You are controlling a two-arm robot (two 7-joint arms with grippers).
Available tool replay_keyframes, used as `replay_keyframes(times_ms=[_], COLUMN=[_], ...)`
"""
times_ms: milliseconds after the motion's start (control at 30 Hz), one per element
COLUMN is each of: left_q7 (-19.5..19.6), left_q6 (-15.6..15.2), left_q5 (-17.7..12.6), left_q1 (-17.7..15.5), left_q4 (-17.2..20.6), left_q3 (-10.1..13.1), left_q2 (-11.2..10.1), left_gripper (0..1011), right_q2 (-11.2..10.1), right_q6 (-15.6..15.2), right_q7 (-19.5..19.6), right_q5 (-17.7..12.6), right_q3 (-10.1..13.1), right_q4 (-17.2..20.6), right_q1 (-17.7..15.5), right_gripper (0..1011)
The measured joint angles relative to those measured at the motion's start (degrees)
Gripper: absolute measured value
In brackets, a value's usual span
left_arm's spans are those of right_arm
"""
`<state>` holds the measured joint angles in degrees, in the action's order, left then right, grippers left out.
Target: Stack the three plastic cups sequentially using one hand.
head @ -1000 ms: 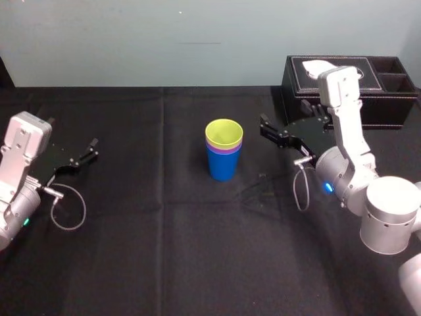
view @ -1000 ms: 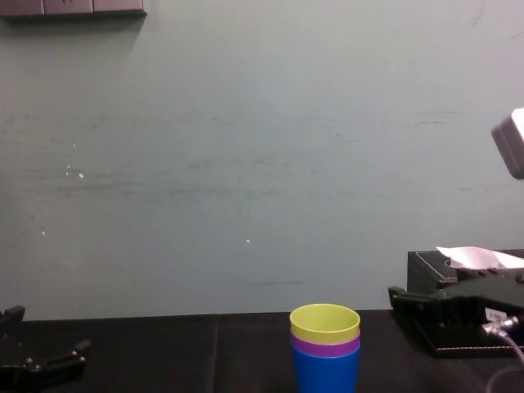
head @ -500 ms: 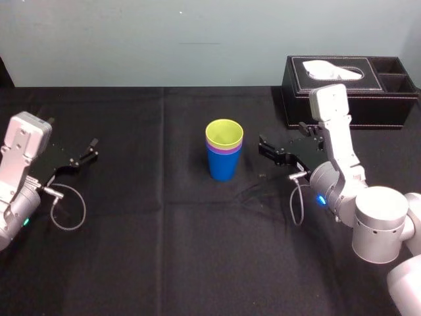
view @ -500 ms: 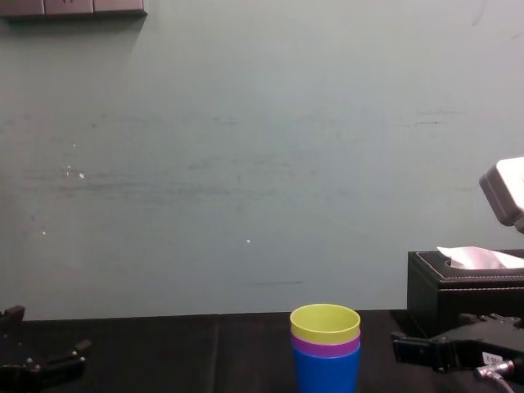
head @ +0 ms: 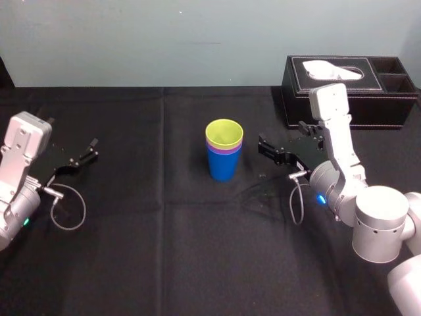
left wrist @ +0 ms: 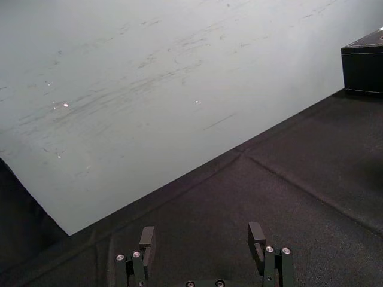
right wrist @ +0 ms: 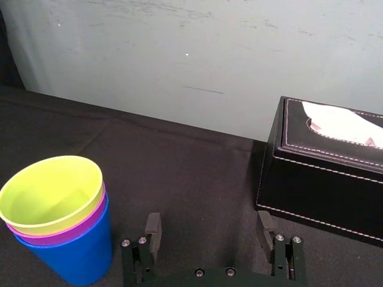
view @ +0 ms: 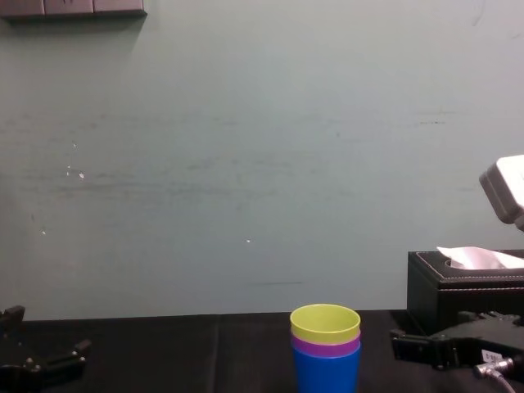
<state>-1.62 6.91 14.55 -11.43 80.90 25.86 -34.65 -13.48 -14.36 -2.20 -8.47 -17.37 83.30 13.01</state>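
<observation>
A second ago the right gripper [head: 262, 146] hung higher, close in front of the black tissue box [head: 348, 92]. It has since dropped low over the black tablecloth [head: 164, 230] and sits left of the box and nearer the robot, about where it was half a second ago. Its jaws stand spread apart and hold nothing.

The three cups have not moved. They are nested upright in one stack left of the tissue box, a little beyond the right gripper's fingertips and apart from them. The blue cup [head: 222, 166] is at the bottom, the purple cup [head: 232, 150] shows as a thin band, and the yellow-green cup [head: 223, 131] is on top, with its mouth open.

The left gripper [head: 94, 149] stays parked far left of the box, jaws apart and empty.

A small white label [view: 490, 357] on the right gripper is too small to read.
</observation>
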Motion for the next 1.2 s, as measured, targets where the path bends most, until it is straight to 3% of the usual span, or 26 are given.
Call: replay_keyframes(times_ms=[1200], left_q7=[0.00], left_q6=[0.00], left_q5=[0.00], left_q1=[0.00], left_q4=[0.00], left_q3=[0.00], left_q2=[0.00], left_gripper=[1011], right_q2=[-0.09], right_q6=[0.14], right_q7=[0.01], right_q5=[-0.13], right_q3=[-0.05], right_q4=[0.13], right_q1=[0.00], right_gripper=[1004])
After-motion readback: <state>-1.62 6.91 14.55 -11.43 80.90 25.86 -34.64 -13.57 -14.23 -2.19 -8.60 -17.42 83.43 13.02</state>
